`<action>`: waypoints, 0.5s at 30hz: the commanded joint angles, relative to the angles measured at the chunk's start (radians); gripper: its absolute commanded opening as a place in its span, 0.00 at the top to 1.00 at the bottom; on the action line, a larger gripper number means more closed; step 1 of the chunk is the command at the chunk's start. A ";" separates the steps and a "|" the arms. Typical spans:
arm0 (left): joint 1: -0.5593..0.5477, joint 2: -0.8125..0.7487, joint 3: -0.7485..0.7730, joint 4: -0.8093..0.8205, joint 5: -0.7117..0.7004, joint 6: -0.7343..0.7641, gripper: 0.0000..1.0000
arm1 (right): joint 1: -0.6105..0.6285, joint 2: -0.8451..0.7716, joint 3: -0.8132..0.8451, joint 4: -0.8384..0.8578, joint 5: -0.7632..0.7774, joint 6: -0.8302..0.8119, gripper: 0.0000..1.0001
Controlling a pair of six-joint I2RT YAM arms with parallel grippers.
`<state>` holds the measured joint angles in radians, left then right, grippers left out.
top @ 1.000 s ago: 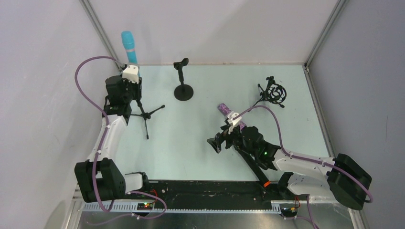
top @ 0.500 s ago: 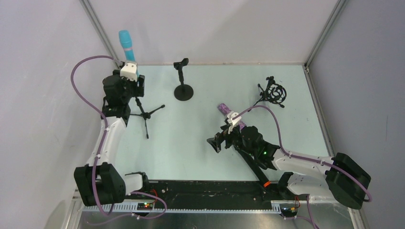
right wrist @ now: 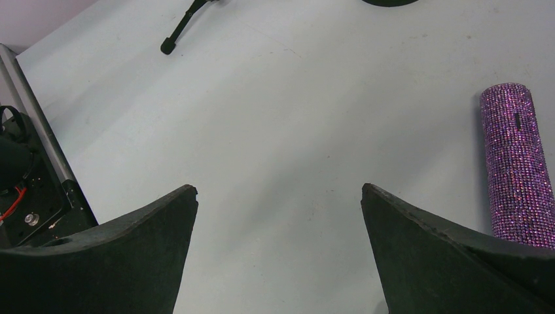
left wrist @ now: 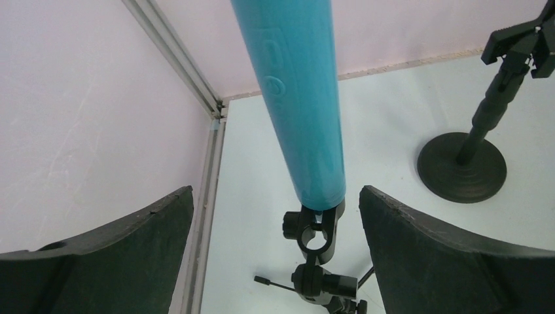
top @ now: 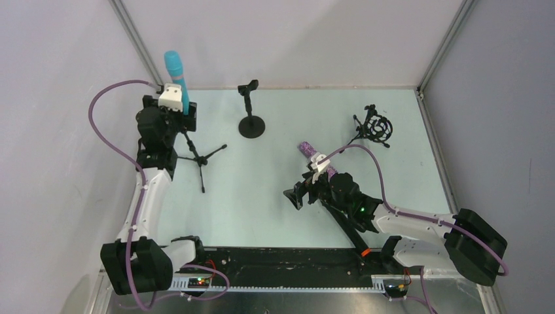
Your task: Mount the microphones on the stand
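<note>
Surface (top: pixel 262 190) carries three stands. The tripod stand (top: pixel 196 157) at far left already has the light blue microphone (left wrist: pixel 298 98) in its clip, barrel tilted up toward the back corner. The step in hand looks like clearing the left pincer (left wrist: pixel 275 191) off that mic. It's wide open, with a finger on each side of the barrel and neither touching.

Pull straight back and up along the pincer's own line. Don't swing sideways, because a finger nudging the barrel could probably tip that light tripod. Check the mic's foot sits fully in the clip before you leave; from the wrist view it looks seated.

The round-base stand (top: pixel 250 118) and shock-mount stand (top: pixel 374 127) are both empty. The purple glittery microphone (right wrist: pixel 517 163) lies flat on the surface, and the black microphone (top: pixel 357 241) lies under the right arm (top: pixel 406 222), near the front edge.

Pose: the left arm (top: pixel 147 190) is stretched to the far left corner with its wrist raised at clip height. The right arm is folded low over the centre. The right pincer (right wrist: pixel 278 190) is wide and empty, with the purple mic just beside its right finger.
</note>
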<state>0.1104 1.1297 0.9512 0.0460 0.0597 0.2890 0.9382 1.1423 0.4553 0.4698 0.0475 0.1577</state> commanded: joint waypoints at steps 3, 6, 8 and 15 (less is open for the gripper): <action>-0.010 -0.100 -0.014 0.064 -0.102 -0.016 0.00 | -0.004 -0.009 -0.004 0.043 0.013 0.007 0.01; -0.022 -0.152 -0.026 0.073 -0.146 -0.015 0.00 | -0.005 -0.013 -0.004 0.040 0.013 0.009 0.01; -0.033 -0.183 -0.038 0.086 -0.157 -0.013 0.00 | -0.006 -0.011 -0.004 0.042 0.011 0.009 0.01; -0.098 -0.292 -0.083 0.124 -0.195 0.052 0.00 | -0.023 -0.012 -0.004 0.045 0.005 0.024 0.01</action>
<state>0.0437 0.8913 0.8845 0.1062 -0.1001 0.2970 0.9310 1.1423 0.4549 0.4702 0.0460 0.1616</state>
